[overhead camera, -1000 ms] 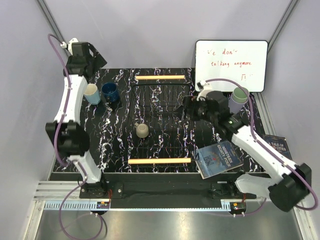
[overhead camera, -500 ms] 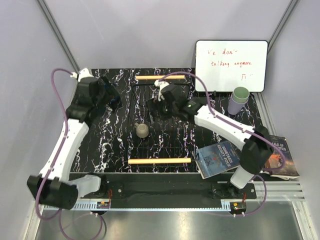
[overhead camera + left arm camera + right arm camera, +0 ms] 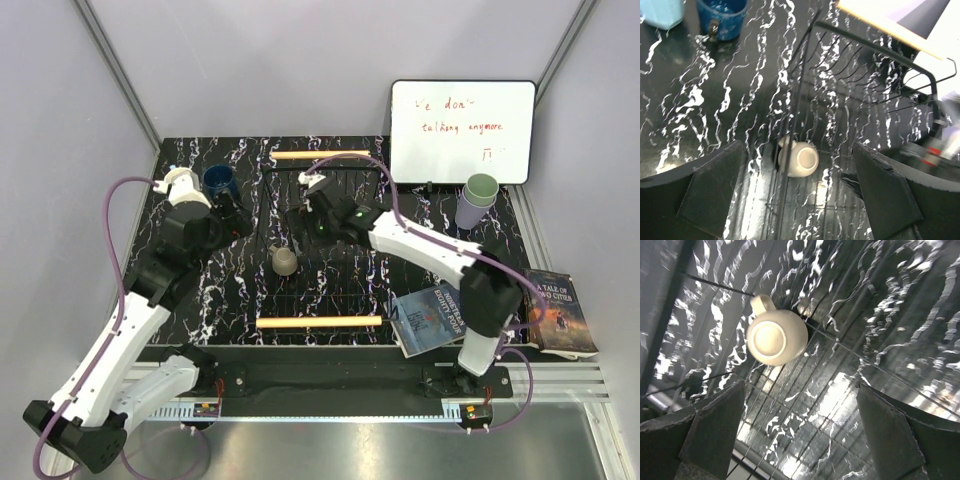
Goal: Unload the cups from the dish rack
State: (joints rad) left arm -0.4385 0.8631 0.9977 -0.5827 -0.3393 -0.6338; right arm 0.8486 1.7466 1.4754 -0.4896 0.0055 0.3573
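Inside dish rack [image 3: 320,321]: beige mug [image 3: 285,261]; left gripper [image 3: 798,196], right gripper [image 3: 800,436] spread wide, empty.

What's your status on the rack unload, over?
Left gripper open, empty; right gripper open, empty. Beige mug upside down in dish rack, only cup seen in it. Both grippers aimed at it; only rack wires nearby.

Red marker on the whiteboard [image 3: 462,130]: "we don't talking anymore", pi-like sign btm right. On the dark book [image 3: 565,320], far right: "A Tale of Two Cities". The blue book [image 3: 425,320]: title too small to read.
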